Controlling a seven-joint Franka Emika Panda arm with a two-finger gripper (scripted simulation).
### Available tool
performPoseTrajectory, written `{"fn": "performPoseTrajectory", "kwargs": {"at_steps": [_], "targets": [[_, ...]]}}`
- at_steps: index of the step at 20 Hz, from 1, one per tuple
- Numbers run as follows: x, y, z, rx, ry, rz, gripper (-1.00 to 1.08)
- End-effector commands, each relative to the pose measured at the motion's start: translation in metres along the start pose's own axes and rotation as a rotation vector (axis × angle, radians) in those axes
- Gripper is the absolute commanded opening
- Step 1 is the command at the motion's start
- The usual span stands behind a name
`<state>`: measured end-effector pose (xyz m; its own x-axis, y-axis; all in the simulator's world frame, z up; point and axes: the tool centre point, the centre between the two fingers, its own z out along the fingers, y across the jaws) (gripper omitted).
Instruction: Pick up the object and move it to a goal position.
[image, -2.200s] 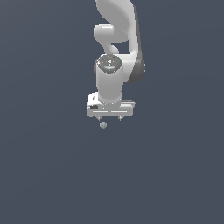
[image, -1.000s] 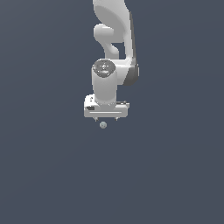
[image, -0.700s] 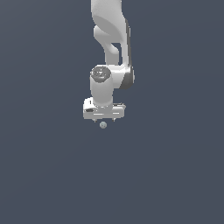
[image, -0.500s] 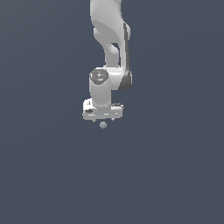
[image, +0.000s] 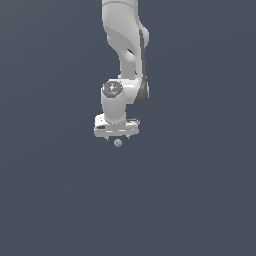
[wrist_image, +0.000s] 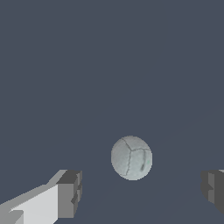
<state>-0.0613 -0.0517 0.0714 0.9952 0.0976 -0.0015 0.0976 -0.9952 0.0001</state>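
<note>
The object is a tiny pale grey-green ball on the dark floor, seen in the exterior view just below the white gripper. In the wrist view the ball lies between the two grey fingertips, clear of both. The gripper is open and holds nothing. The other fingertip shows only at the wrist view's edge. How high the fingers stand above the floor cannot be told.
The white arm rises above the gripper, with a round dark-grey joint cap on its wrist. A plain dark grey-blue floor fills both views.
The arm has leaned and the gripper has shifted slightly toward the exterior view's left and come lower over the ball. The ball has not moved.
</note>
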Motion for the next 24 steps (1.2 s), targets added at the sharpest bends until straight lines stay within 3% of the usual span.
{"fn": "performPoseTrajectory", "kwargs": {"at_steps": [1,16,17,24], "targets": [[0.0,0.0,0.003,0.0,0.0,0.0,1.0],[-0.001,0.0,0.051,0.0,0.001,-0.002,1.0],[-0.001,0.0,0.051,0.0,0.001,-0.002,-1.0],[-0.001,0.0,0.051,0.0,0.001,-0.002,-1.0]]}}
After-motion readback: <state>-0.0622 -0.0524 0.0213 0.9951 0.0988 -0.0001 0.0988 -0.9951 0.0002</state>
